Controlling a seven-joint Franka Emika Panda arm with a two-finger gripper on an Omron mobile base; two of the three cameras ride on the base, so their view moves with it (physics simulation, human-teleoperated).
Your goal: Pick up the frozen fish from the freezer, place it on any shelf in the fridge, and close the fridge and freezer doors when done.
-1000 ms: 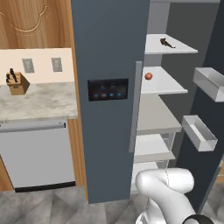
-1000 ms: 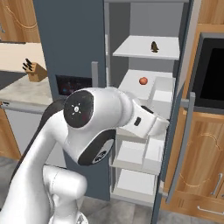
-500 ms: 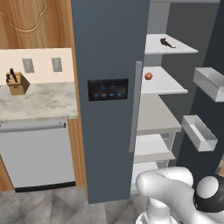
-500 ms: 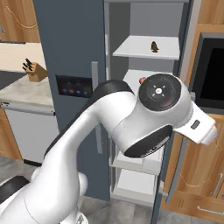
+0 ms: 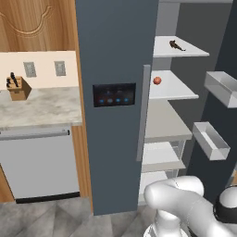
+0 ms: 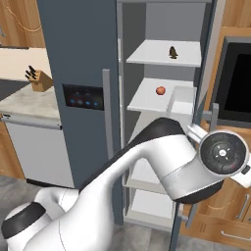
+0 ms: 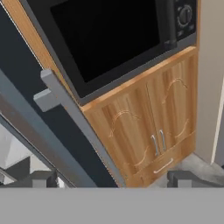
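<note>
I find no words, brands, numbers or signs that I can read anywhere around me. The black panel on the slate-blue closed door carries a row of small blue-lit marks, too small and blurred to make out as symbols or letters. Just ahead of my claw, the black built-in oven has a round knob with faint ticks around it, but nothing on it reads as a figure.
</note>
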